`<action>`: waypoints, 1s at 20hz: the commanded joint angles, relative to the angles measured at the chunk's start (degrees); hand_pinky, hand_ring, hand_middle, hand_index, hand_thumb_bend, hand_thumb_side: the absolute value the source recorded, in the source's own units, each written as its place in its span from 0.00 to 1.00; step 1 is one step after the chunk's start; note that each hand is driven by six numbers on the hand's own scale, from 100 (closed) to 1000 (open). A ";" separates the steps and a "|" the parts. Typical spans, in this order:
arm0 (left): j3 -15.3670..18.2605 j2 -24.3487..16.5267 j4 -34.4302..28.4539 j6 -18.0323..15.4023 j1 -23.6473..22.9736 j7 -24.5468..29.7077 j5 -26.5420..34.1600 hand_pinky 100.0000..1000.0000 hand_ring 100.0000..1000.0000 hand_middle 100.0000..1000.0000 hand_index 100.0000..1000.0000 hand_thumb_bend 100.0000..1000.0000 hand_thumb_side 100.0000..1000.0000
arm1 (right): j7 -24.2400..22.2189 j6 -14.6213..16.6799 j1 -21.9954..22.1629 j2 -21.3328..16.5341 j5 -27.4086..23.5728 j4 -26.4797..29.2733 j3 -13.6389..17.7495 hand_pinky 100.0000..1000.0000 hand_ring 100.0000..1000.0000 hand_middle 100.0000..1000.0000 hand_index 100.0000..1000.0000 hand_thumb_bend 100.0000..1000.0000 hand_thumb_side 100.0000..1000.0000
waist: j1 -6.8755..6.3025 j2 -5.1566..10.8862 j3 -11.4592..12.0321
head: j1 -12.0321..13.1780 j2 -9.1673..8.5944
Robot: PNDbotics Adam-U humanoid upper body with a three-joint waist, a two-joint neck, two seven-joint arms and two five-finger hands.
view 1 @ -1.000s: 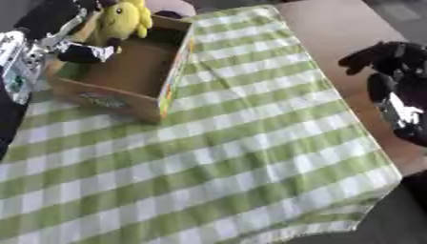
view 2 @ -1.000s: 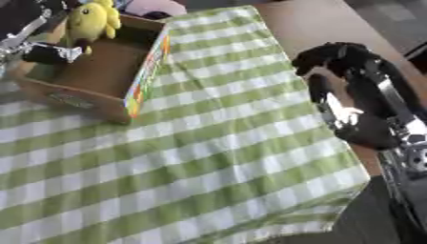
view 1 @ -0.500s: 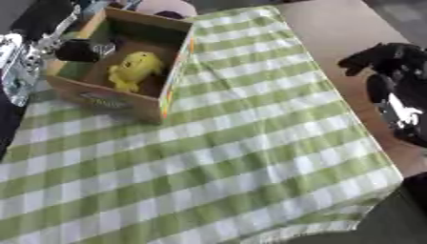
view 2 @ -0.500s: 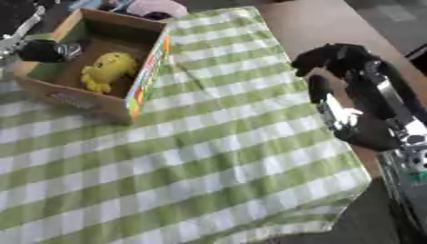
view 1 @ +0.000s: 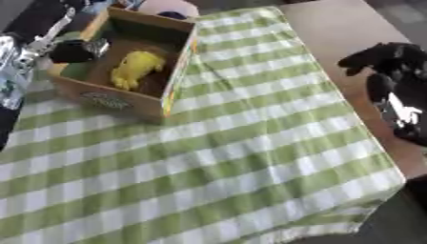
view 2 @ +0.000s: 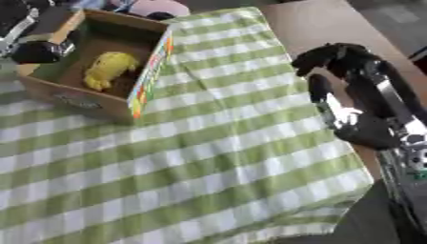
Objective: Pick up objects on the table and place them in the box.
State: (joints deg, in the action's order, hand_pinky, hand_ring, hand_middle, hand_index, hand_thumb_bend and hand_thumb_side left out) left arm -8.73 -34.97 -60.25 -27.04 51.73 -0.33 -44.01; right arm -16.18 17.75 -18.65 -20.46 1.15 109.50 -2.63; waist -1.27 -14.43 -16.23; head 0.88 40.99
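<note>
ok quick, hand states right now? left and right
Left hand: at the box's left wall, fingers not readable, cannot tell.
Right hand: fingers curled, holding nothing, off the cloth's right edge.

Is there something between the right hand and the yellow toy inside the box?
Yes. The yellow toy lies in the box, so the box's near side wall stands between it and the right hand; only bare checked cloth otherwise.
</note>
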 commanded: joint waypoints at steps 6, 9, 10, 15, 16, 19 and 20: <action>0.25 -8.73 -22.63 2.65 -6.86 10.31 21.38 0.75 0.74 0.75 0.92 0.00 0.65 | 0.60 0.03 -0.09 -0.85 0.30 0.27 1.17 0.76 0.70 0.51 0.72 0.00 0.47 | 0.35 0.96 1.29 | -0.80 -0.56; 1.39 -10.37 -30.99 5.12 -11.07 12.35 28.98 0.73 0.71 0.72 0.92 0.00 0.69 | 0.78 0.04 0.09 -0.87 0.43 0.21 1.41 0.76 0.70 0.51 0.72 0.00 0.47 | 0.46 0.92 2.30 | -0.66 -0.55; 1.88 -10.67 -33.68 5.90 -12.65 12.91 31.23 0.73 0.71 0.71 0.92 0.00 0.69 | 0.80 0.05 0.10 -0.83 0.46 0.20 1.48 0.76 0.70 0.51 0.72 0.00 0.47 | 0.48 0.86 2.56 | -0.57 -0.52; 4.29 -10.53 -45.37 9.35 -20.30 15.84 39.56 0.71 0.66 0.66 0.92 0.00 0.73 | 0.75 0.22 0.39 -0.71 0.47 0.15 1.77 0.76 0.70 0.51 0.72 0.00 0.47 | 0.81 0.62 3.79 | -0.02 -0.14; 4.69 -9.97 -47.31 9.92 -21.88 16.50 40.89 0.70 0.66 0.65 0.92 0.00 0.73 | 0.79 0.25 0.46 -0.71 0.48 0.12 1.87 0.76 0.70 0.51 0.72 0.00 0.47 | 0.91 0.59 4.29 | 0.43 -0.03; 5.76 -8.20 -52.33 11.40 -25.78 18.29 43.93 0.70 0.65 0.64 0.92 0.00 0.74 | 1.04 0.28 0.73 -0.51 0.65 0.00 2.22 0.76 0.70 0.51 0.72 0.00 0.47 | 1.08 0.49 5.16 | 1.61 0.38; 5.74 -7.09 -53.36 11.44 -27.09 19.31 44.81 0.70 0.65 0.65 0.92 0.00 0.75 | 1.14 0.28 0.95 -0.39 0.70 -0.06 2.35 0.76 0.70 0.51 0.72 0.00 0.47 | 1.13 0.51 5.37 | 2.03 0.63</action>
State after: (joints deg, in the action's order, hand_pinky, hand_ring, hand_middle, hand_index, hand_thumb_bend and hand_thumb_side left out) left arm -4.21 -41.82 -111.02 -16.05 24.31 18.22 -0.57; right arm -15.32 17.96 -17.39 -20.39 1.48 109.11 -0.99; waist -0.21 -14.76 -10.77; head 2.37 41.30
